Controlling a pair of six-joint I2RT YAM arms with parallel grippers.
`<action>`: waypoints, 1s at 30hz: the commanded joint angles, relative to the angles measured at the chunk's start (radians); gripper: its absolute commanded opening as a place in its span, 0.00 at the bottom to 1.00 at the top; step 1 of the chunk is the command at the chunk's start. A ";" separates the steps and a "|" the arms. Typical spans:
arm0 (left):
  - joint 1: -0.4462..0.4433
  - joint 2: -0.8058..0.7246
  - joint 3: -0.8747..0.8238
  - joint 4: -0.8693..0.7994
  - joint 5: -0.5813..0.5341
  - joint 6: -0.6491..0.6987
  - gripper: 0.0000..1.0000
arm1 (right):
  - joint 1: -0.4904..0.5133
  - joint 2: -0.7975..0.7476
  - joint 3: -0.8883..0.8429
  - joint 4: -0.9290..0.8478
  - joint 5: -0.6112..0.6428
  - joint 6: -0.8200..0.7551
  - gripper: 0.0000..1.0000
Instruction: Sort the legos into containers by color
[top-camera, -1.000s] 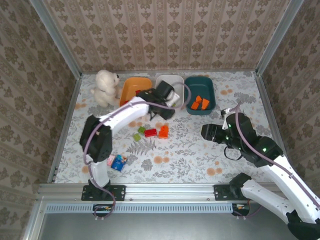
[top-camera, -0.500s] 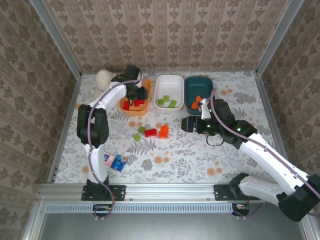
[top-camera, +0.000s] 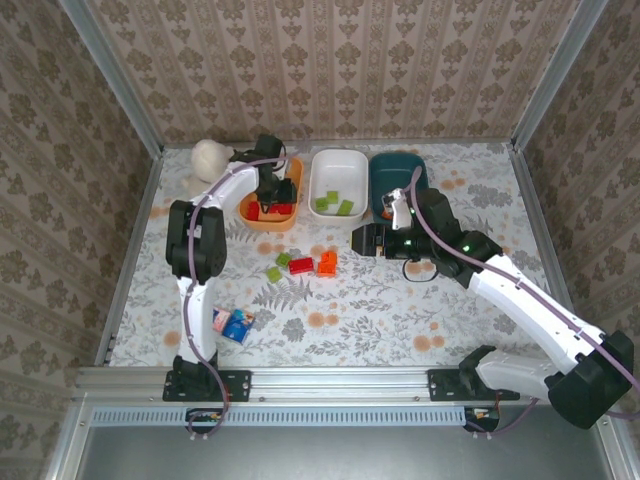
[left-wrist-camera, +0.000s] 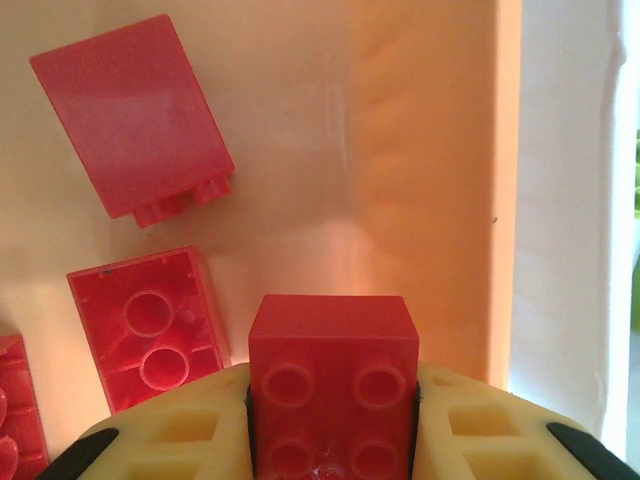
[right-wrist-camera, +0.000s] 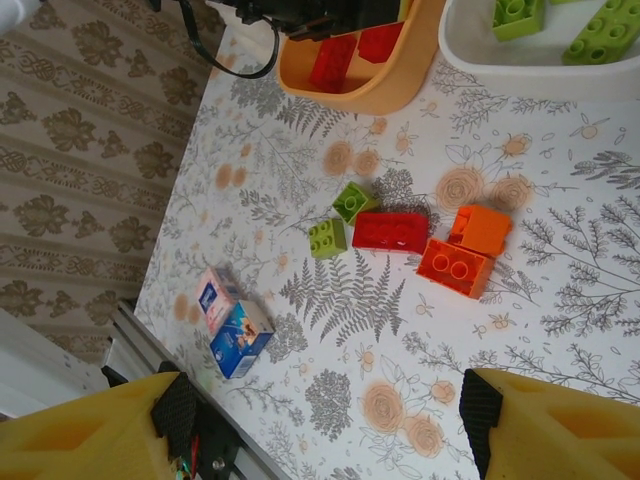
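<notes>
My left gripper (left-wrist-camera: 332, 425) is shut on a red lego (left-wrist-camera: 332, 365) low inside the orange tray (left-wrist-camera: 410, 150), where three other red legos (left-wrist-camera: 130, 115) (left-wrist-camera: 150, 325) lie; from above it (top-camera: 281, 190) sits over that tray (top-camera: 262, 222). My right gripper (right-wrist-camera: 330, 415) stands open and empty above the table (top-camera: 362, 241). Below it lie loose legos: two green (right-wrist-camera: 355, 201) (right-wrist-camera: 326, 238), one red (right-wrist-camera: 391, 231), two orange (right-wrist-camera: 456, 267) (right-wrist-camera: 480, 228). The white tray (top-camera: 338, 154) holds green legos (top-camera: 334, 205). The teal tray (top-camera: 400, 156) is partly hidden by my right arm.
A white plush toy (top-camera: 208, 160) sits left of the orange tray. A pink packet (right-wrist-camera: 218, 298) and a blue packet (right-wrist-camera: 240, 338) lie near the table's front left (top-camera: 235, 324). Metal rails and patterned walls bound the table.
My left gripper swung from beside the white tray into the orange tray with the red lego. My right arm reached left, toward the loose legos.
</notes>
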 joint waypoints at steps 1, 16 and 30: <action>0.011 0.007 -0.015 -0.045 0.007 -0.015 0.36 | -0.004 0.015 0.037 0.024 -0.030 0.015 0.74; -0.007 -0.136 -0.006 -0.082 -0.064 -0.046 0.61 | 0.023 0.129 0.139 -0.017 -0.035 -0.055 0.75; -0.065 -0.852 -0.620 0.153 -0.128 -0.298 0.70 | 0.260 0.561 0.357 -0.350 0.336 -0.027 0.90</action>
